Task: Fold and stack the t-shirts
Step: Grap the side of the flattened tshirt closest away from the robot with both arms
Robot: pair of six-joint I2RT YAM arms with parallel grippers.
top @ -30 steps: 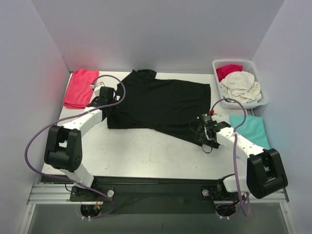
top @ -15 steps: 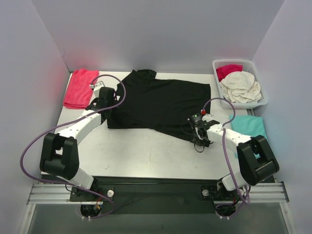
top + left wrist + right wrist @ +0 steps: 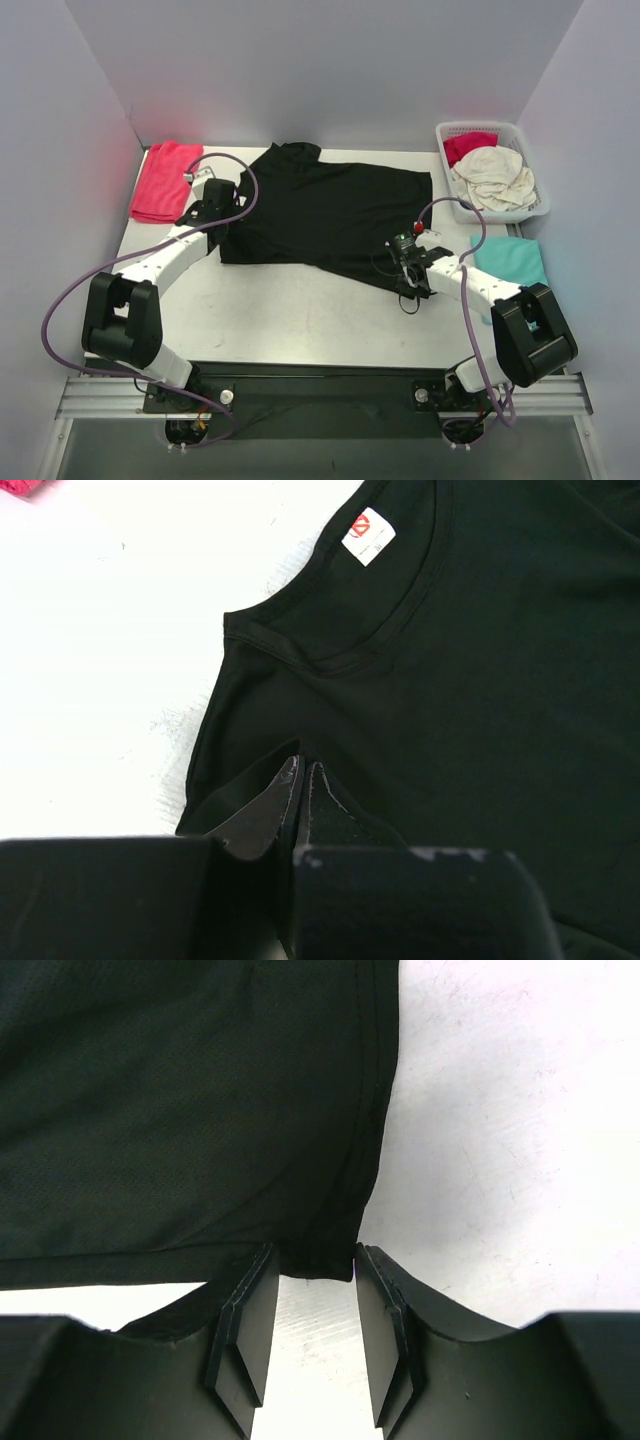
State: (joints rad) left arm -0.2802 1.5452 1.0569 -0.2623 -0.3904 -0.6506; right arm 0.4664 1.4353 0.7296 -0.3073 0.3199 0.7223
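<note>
The black t-shirt (image 3: pixel 330 215) lies spread across the middle of the table, its white neck label (image 3: pixel 368 536) showing inside the collar. My left gripper (image 3: pixel 228 208) (image 3: pixel 302 770) is shut on a pinch of the black t-shirt (image 3: pixel 480 680) near its left shoulder. My right gripper (image 3: pixel 402 280) (image 3: pixel 305 1265) sits at the near right hem corner of the black t-shirt (image 3: pixel 180 1110). Its jaws are still partly open around the flat corner, not yet gripping it. A folded red t-shirt (image 3: pixel 163 180) lies at the far left and a teal t-shirt (image 3: pixel 512 265) at the right edge.
A white lattice basket (image 3: pixel 445 130) stands at the far right corner holding a cream t-shirt (image 3: pixel 492 178) and a red one (image 3: pixel 468 145). Grey walls close in the table on three sides. Purple cables loop beside both arms.
My right arm has slid left to the shirt's hem corner and its jaws have narrowed from wide open around the corner. The left arm shifted slightly and stays shut.
</note>
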